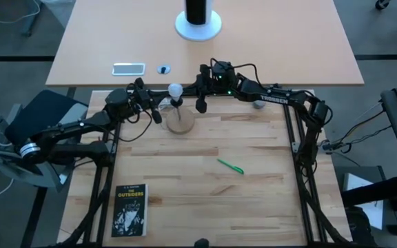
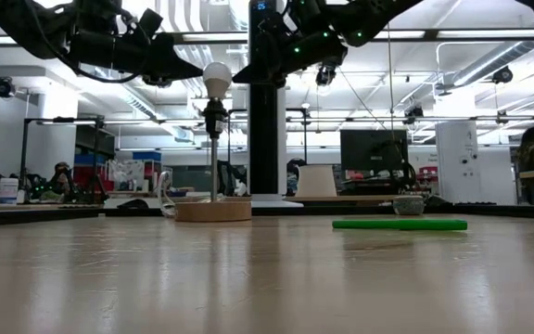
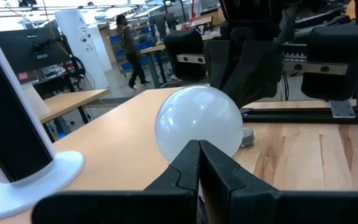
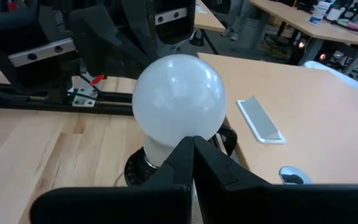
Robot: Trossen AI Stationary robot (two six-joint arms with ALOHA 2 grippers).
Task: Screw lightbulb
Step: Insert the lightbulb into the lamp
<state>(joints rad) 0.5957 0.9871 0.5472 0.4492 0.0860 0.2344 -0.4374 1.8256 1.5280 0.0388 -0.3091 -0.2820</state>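
The white frosted lightbulb (image 1: 176,89) (image 2: 217,78) sits upright in a dark socket (image 4: 143,167) on top of a thin rod. The rod rises from a round wooden base (image 1: 180,122) (image 2: 213,211) at the table's far middle. My left gripper (image 2: 199,71) (image 3: 199,148) is shut and comes level from the table's left, its tip at the globe's left side. My right gripper (image 2: 237,75) (image 4: 192,143) is shut and comes from the right, slightly tipped down, its tip at the globe's right side. My left gripper meets the globe's left side (image 2: 205,76) with the tip of its shut fingers, level, from the table's left; the low view shows no gap there. The bulb stands upright in its socket. My right gripper meets the globe's right side (image 2: 229,78) with the tip of its shut fingers, coming from the table's right and slanting a little downward; no gap shows in the low view.
A green pen (image 1: 230,166) lies mid-table and a black book (image 1: 130,210) near the front left. A small grey ball (image 1: 259,105) lies by the right arm. On the far table are a white round stand (image 1: 198,25) and a flat silvery item (image 1: 128,68).
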